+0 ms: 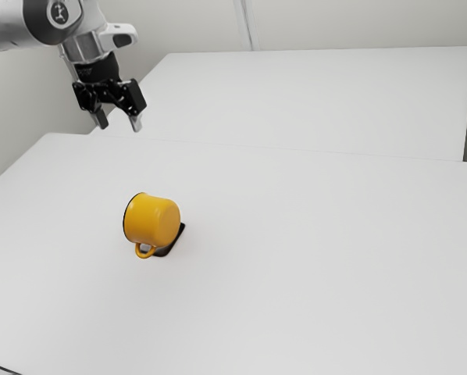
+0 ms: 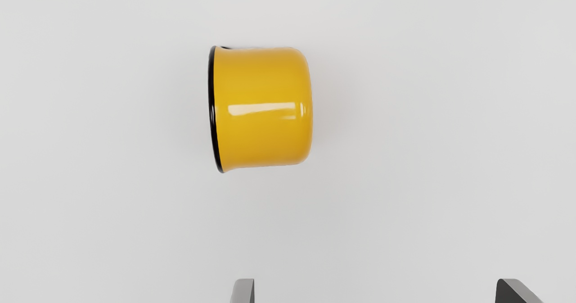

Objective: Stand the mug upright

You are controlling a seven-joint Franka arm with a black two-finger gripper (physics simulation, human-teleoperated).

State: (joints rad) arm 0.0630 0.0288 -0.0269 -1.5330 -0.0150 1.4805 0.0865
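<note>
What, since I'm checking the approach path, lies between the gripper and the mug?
No object: in the exterior view, a bare stretch of white table shows between the gripper and the mug. The wrist view agrees.

The exterior view looks from beside the arm (image 1: 7, 27), set high and well back — it slants down across the white table (image 1: 296, 258) toward a pale wall (image 1: 194, 23), wide enough to include the gripper (image 1: 118, 123). The wrist view looks almost straight down from the arm's end, much nearer — both share the yellow mug (image 1: 151, 220), some tabletop around it and the gripper's ends.
</note>
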